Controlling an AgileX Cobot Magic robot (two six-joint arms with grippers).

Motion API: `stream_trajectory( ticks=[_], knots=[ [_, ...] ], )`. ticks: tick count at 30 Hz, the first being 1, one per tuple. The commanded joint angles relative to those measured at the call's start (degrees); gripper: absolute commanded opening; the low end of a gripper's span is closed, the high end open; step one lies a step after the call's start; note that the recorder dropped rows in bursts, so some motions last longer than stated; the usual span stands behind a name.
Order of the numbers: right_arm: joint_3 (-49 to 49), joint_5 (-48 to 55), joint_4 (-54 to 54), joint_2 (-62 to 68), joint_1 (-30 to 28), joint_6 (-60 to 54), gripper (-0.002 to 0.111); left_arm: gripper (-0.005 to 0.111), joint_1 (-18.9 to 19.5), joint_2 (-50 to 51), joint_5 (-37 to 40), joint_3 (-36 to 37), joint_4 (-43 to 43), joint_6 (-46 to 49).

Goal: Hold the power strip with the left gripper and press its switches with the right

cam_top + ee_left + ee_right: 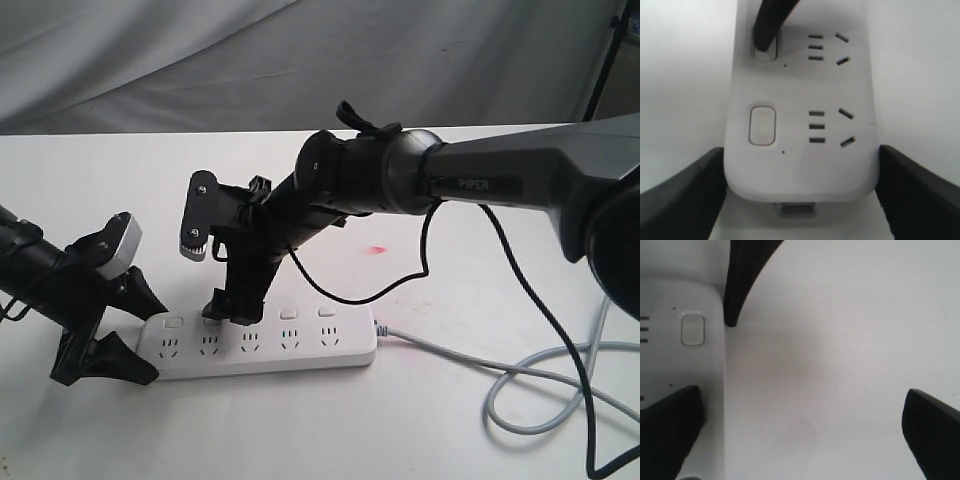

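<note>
The white power strip point(270, 348) lies flat on the white table. My left gripper point(135, 335) straddles its left end, one black finger against each long side, shut on the power strip point(800, 170). My right gripper point(232, 308) reaches down from the right, its jaws wide open. One of its fingertips point(765, 30) rests on the second switch from the left end. The first switch point(762, 125) beside it is uncovered. In the right wrist view one finger point(670, 430) lies over the strip and the other hangs above bare table, with the first switch point(692, 329) ahead.
The strip's grey cord point(470, 365) leaves its right end and loops at the table's right. A black arm cable point(560, 340) hangs over it. A small red mark point(378, 248) is on the table behind the strip. Grey cloth hangs at the back.
</note>
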Motion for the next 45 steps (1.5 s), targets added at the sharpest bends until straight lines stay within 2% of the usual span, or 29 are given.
stream_trajectory(
  ticks=[1, 10, 17, 32, 37, 45],
  knots=[
    [1.3, 1.2, -7.5, 2.4, -0.5, -0.9, 0.105, 0.003, -0.2, 0.3, -0.6, -0.1, 0.8, -0.2],
    [1.3, -0.5, 0.4, 1.3, -0.5, -1.9, 0.105, 0.003, -0.2, 0.3, -0.6, -0.1, 0.8, -0.2],
    [1.3, -0.9, 8.1, -4.7, -0.5, -2.7, 0.105, 0.003, -0.2, 0.3, -0.6, -0.1, 0.8, -0.2],
    [1.3, 1.2, 7.0, -7.2, -0.5, -2.6, 0.105, 0.003, -0.2, 0.3, -0.6, -0.1, 0.8, -0.2],
    [1.3, 2.5, 2.5, -7.2, -0.6, -0.3, 0.105, 0.003, -0.2, 0.3, -0.6, -0.1, 0.8, -0.2],
    [1.4, 6.7, 1.4, -7.2, -3.4, 0.8, 0.105, 0.003, -0.2, 0.3, -0.6, -0.1, 0.8, -0.2]
  ],
)
